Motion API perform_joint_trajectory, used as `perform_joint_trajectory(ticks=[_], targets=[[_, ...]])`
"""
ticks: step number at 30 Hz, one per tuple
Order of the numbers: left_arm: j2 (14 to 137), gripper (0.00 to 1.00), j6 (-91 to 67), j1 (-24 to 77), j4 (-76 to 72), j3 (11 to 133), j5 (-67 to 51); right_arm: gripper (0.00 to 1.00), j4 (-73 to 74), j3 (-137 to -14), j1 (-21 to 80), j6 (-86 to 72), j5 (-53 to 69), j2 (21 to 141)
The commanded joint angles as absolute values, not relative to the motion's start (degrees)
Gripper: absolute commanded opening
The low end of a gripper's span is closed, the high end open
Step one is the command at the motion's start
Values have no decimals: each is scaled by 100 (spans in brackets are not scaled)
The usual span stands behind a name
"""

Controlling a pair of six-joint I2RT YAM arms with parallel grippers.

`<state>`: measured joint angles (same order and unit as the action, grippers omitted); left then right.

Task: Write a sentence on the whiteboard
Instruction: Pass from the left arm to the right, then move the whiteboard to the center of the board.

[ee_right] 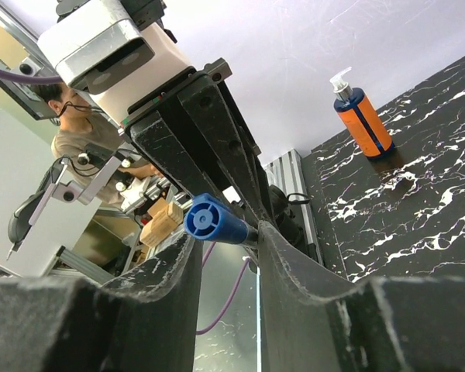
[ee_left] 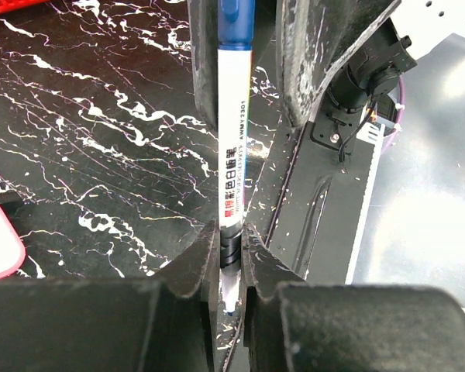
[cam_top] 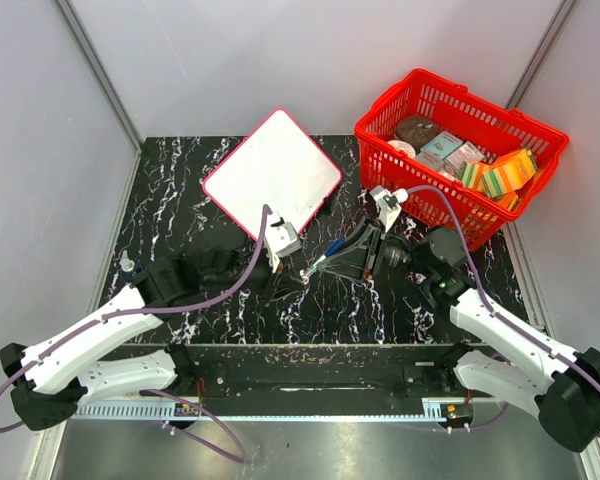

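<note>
Top external: basket (cam_top: pixel 382 165) holds boxes (cam_top: pixel 450 150); left tool (ee_left: pixel 231 256) clamps marker (ee_left: pixel 234 155), right tool (ee_right: pixel 226 240) cap (ee_right: pixel 213 219).

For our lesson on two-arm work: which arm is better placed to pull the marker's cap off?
Right, probably: the right claw straddles the blue cap, while the left claw clamps the marker barrel.

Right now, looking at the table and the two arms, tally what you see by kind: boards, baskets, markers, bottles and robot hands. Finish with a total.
Whiteboard: 1
Red basket: 1
Marker: 1
Pump bottle: 1
Robot hands, left hand and right hand: 2
Total: 6
</note>
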<state>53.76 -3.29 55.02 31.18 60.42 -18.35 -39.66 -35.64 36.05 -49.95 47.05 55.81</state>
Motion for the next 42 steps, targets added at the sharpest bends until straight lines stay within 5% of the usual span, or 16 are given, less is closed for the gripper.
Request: perform_joint_trajectory(ticks=[1, 10, 16, 20, 23, 24, 27, 42], targets=[[5423, 0, -404, 5502, 2856, 6302, -1916, 38, -4316, -3595, 3727, -5027, 4684, 5642], [5546, 0, -404, 5502, 2856, 6319, -2030, 28, -4192, -3612, 3735, -4966, 4650, 5660], [5581, 0, -387, 5502, 2856, 6337, -2065, 0, -4043, -3683, 3735, -4887, 4632, 5722], [5546, 1, -387, 5502, 2865, 6337, -1978, 0, -3990, -3674, 3727, -4825, 4623, 5696], [5458, 42, -457, 5502, 2865, 6284, -1723, 0, -3815, -3656, 3735, -4694, 4474, 5608], [5388, 79, -492, 5502, 2857, 6241, -1610, 0, -3684, -3639, 3735, -4615, 4421, 5573], [5239, 99, -606, 5502, 2830, 6162, -1399, 0, -3438, -3612, 3727, -4474, 4219, 5449], [4851, 99, -1335, 5204, 2505, 5757, -351, 0, -2111, -3656, 3735, -3885, 3279, 4966]])
